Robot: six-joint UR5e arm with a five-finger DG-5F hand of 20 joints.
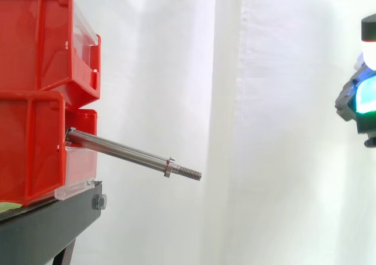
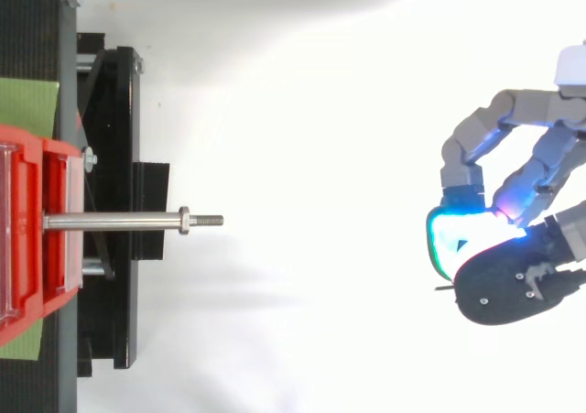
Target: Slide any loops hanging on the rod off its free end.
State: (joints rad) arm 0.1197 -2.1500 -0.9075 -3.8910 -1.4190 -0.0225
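Note:
A bare steel rod (image 1: 120,149) sticks out of the lower red bin (image 1: 29,150) and slopes slightly down to the right. Its free end (image 1: 191,173) is threaded, with a small collar just behind it. No loop hangs on the rod (image 2: 114,221) in either view. My hand (image 2: 513,289) hovers far to the right of the rod's tip, level with it or a little higher. In the side view the hand (image 1: 361,97) sits at the right edge, glowing green and white. The glow hides whether anything is held in it.
Two red bins are stacked, the upper one (image 1: 41,42) above the rod. They rest on a black stand (image 2: 119,202). A white curtain hangs behind. Open space lies between the rod's tip and my hand.

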